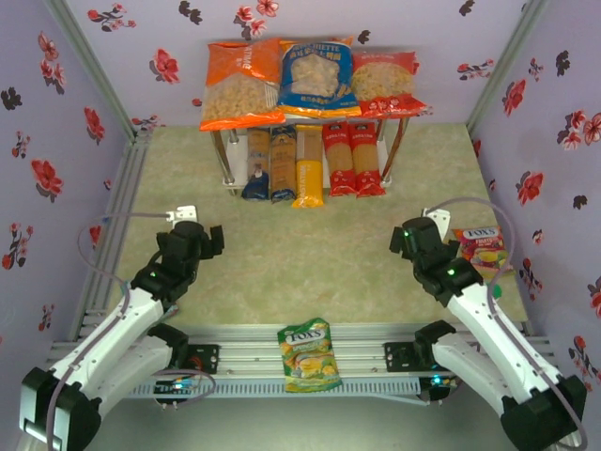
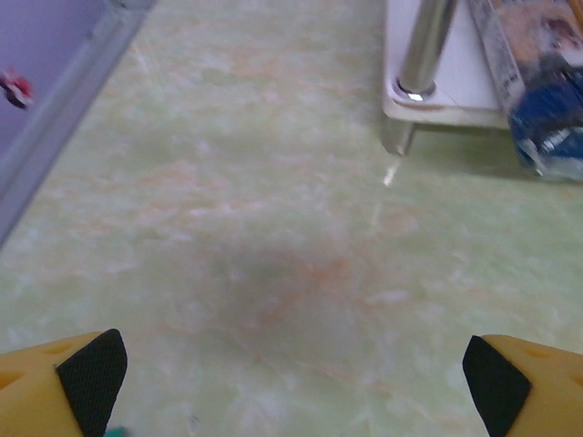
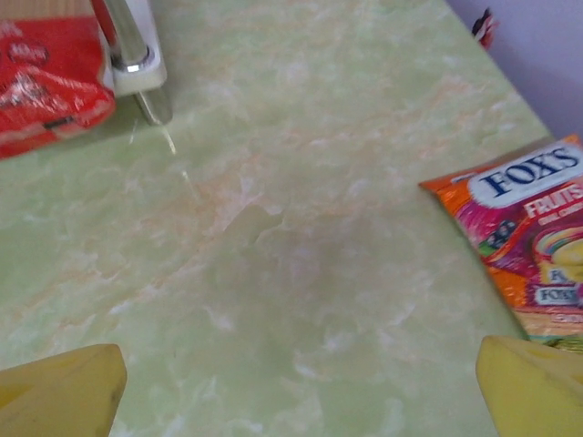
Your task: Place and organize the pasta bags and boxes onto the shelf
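The shelf seems to carry almost everything: three bags side by side on its top board, five pasta boxes in a row on its lower one. I'd say two candy bags are left. The left gripper and right gripper hang out in front of it, jaws spread and empty.

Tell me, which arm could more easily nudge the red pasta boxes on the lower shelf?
Probably the right. The red pasta boxes lie on the shelf at its lower board's right end, nearer the right gripper, whose jaws stand open and empty. The left gripper sits toward the brown boxes.
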{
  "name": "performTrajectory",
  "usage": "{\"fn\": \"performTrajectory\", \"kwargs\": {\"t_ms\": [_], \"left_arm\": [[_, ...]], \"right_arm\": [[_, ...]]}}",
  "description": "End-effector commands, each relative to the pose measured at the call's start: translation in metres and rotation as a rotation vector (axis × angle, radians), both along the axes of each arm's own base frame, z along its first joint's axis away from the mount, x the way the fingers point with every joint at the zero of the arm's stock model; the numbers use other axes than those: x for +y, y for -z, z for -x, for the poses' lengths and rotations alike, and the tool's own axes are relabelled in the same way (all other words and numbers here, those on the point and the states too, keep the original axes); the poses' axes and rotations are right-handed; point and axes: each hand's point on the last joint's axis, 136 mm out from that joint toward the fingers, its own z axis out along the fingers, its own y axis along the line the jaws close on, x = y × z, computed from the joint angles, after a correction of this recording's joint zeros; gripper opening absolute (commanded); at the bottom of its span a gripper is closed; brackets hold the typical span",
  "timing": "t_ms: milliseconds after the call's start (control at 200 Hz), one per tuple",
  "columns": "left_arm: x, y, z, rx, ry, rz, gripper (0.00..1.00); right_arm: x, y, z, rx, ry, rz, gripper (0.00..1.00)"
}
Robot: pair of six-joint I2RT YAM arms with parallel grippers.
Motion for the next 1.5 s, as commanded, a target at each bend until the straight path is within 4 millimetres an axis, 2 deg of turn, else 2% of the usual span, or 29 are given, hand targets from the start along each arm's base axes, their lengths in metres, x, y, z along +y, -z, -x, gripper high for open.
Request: {"fn": "performTrajectory", "kwargs": {"t_ms": [0, 40, 155, 350, 485, 520, 550, 650, 775, 920, 945, 1030, 1230, 1325, 1360, 1450, 1460, 1495], "left_arm": [[0.02, -0.019, -0.015, -0.119, -0.071, -0.08, 1.0], [0.026, -0.021, -0.019, -0.138, -0.09, -0.088, 1.0], [0.045, -0.009, -0.033, -0.181, -0.136, -0.138, 1.0], [0.081, 0.003, -0.053, -0.22, -0.239, -0.121, 1.0], [0.094, 0.012, -0.059, -0.259, -0.255, -0.097, 1.0], [0.094, 0.011, -0.063, -0.284, -0.25, -0.082, 1.0], [0.094, 0.024, -0.06, -0.27, -0.244, -0.074, 1.0], [0.087, 0.036, -0.073, -0.266, -0.192, -0.081, 0.99], [0.082, 0.034, -0.084, -0.291, -0.145, -0.128, 1.0], [0.073, 0.062, -0.085, -0.307, -0.089, -0.134, 0.99], [0.071, 0.057, -0.086, -0.335, -0.081, -0.145, 1.0], [0.06, 0.06, -0.089, -0.296, -0.021, -0.153, 1.0], [0.053, 0.062, -0.094, -0.279, 0.016, -0.162, 1.0], [0.057, 0.071, -0.098, -0.219, 0.009, -0.152, 1.0], [0.056, 0.063, -0.107, -0.234, 0.016, -0.142, 1.0], [0.054, 0.059, -0.104, -0.264, 0.026, -0.143, 1.0], [0.054, 0.064, -0.099, -0.253, 0.03, -0.146, 1.0], [0.05, 0.064, -0.093, -0.273, 0.044, -0.156, 1.0]], "right_arm": [[0.006, 0.001, -0.015, -0.04, 0.022, -0.059, 0.99], [0.007, 0.002, -0.017, -0.036, 0.021, -0.054, 0.99], [0.007, 0.009, -0.021, -0.021, 0.018, -0.047, 0.99], [0.004, 0.015, -0.022, -0.01, 0.023, -0.041, 0.99], [-0.002, 0.018, -0.02, -0.017, 0.038, -0.033, 0.99], [-0.003, 0.019, -0.021, -0.018, 0.039, -0.037, 0.99], [-0.003, 0.019, -0.021, -0.021, 0.034, -0.038, 0.99], [-0.005, 0.021, -0.024, -0.017, 0.037, -0.034, 0.99], [-0.007, 0.024, -0.03, -0.003, 0.051, -0.038, 0.99], [-0.005, 0.024, -0.036, -0.022, 0.054, -0.057, 0.99], [-0.005, 0.023, -0.037, -0.025, 0.056, -0.059, 0.99], [-0.006, 0.02, -0.038, -0.04, 0.059, -0.063, 0.99], [-0.014, 0.02, -0.039, -0.064, 0.09, -0.048, 0.99], [-0.019, 0.021, -0.041, -0.096, 0.115, -0.042, 0.99], [-0.022, 0.021, -0.043, -0.121, 0.132, -0.035, 0.99], [-0.031, 0.015, -0.05, -0.206, 0.173, -0.01, 0.99], [-0.032, 0.014, -0.051, -0.217, 0.178, -0.007, 0.99], [-0.035, 0.011, -0.054, -0.253, 0.183, 0.009, 0.99]]}}
